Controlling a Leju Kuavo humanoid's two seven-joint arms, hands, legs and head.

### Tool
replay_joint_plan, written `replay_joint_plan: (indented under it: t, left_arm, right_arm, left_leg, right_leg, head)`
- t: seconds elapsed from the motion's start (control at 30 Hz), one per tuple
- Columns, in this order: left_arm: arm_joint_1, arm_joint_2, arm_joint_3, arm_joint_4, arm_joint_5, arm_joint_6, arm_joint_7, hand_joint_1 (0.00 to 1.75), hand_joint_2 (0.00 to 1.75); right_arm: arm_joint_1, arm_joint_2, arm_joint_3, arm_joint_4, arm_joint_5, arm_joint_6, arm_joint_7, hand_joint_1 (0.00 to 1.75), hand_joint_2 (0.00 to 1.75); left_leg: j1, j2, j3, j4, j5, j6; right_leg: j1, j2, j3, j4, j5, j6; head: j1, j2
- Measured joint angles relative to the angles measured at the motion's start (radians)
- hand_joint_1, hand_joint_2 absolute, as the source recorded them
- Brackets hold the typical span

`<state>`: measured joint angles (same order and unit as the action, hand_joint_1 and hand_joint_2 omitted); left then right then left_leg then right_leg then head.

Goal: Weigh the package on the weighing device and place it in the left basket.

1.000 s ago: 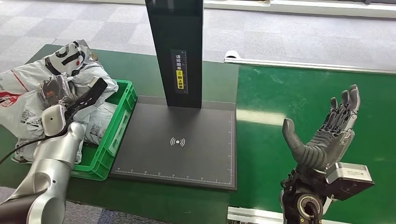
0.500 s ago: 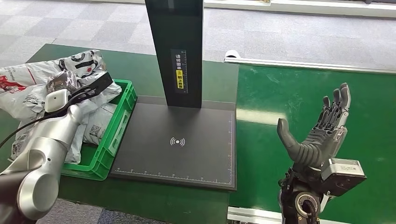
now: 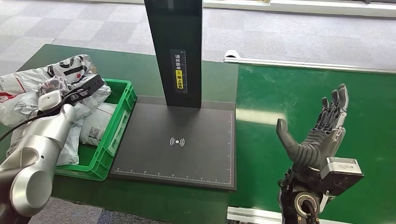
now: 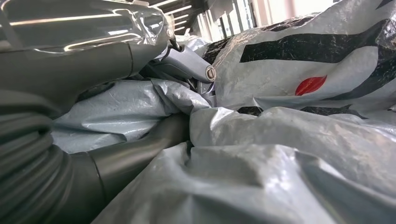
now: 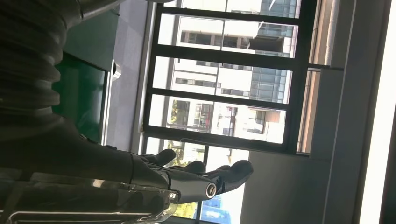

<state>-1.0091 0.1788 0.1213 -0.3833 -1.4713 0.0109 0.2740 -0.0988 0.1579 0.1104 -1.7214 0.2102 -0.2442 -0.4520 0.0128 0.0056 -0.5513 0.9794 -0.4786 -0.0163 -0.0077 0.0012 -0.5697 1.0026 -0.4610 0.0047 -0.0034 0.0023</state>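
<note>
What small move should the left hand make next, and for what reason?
Probably it should let go and lift clear. The left hand is down among the grey packages heaped in the green basket, and the scale plate is bare, so the weighing seems finished. The right hand waits open above the belt.

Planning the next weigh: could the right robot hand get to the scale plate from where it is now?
Probably yes. The right robot hand is open and holds nothing, raised over the green belt right beside the scale plate. The plate is bare, and only the black post at its far edge stands nearby.
</note>
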Motion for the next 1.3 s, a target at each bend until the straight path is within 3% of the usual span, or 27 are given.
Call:
replay_joint_plan:
  t: [0.17,0.57,1.07,1.1,1.23,1.3]
  left_arm:
    - [0.003,0.003,0.017,0.005,0.026,0.021,-0.008,1.7,1.75]
    - [0.015,-0.004,0.055,0.014,0.089,-0.026,-0.075,1.73,1.75]
    - [0.03,-0.02,0.065,0.031,0.095,-0.06,-0.08,1.72,1.75]
    - [0.031,-0.022,0.064,0.032,0.093,-0.062,-0.079,1.66,1.75]
    - [0.033,-0.026,0.065,0.037,0.099,-0.053,-0.08,0.0,1.75]
    - [0.035,-0.029,0.072,0.037,0.128,-0.017,-0.094,0.0,1.75]
  right_arm:
    - [0.012,0.0,-0.001,0.001,0.004,-0.006,0.0,0.0,1.75]
    - [0.013,0.0,-0.005,0.001,0.003,-0.014,0.005,0.0,1.75]
    - [0.012,0.0,-0.004,0.001,-0.001,-0.014,0.012,0.0,1.75]
    - [0.012,-0.001,-0.004,0.001,-0.001,-0.014,0.012,0.0,1.75]
    - [0.013,-0.001,-0.004,0.001,-0.005,-0.016,0.012,0.0,1.75]
    - [0.015,-0.002,-0.004,0.001,-0.007,-0.023,0.012,0.0,1.75]
  left_leg:
    - [0.0,0.0,0.0,0.0,0.0,0.0]
    - [0.0,-0.001,0.002,0.0,0.0,0.0]
    - [0.0,-0.001,0.006,0.0,0.0,0.0]
    - [0.0,-0.001,0.006,0.0,0.0,0.0]
    - [0.0,-0.001,0.007,0.0,0.0,0.0]
    - [0.0,-0.001,0.007,0.0,0.0,0.0]
  right_leg:
    - [0.0,0.0,0.0,0.0,0.0,0.0]
    - [0.0,0.0,0.002,0.0,0.0,0.0]
    - [0.0,0.0,0.006,0.0,0.0,0.0]
    - [0.0,0.0,0.006,0.0,0.0,0.0]
    - [0.0,0.0,0.007,0.0,0.0,0.0]
    - [0.0,0.0,0.007,0.0,0.0,0.0]
  head:
    - [0.0,0.0]
    - [0.0,0.0]
    - [0.0,0.0]
    - [0.0,0.0]
    - [0.0,0.0]
    - [0.0,0.0]
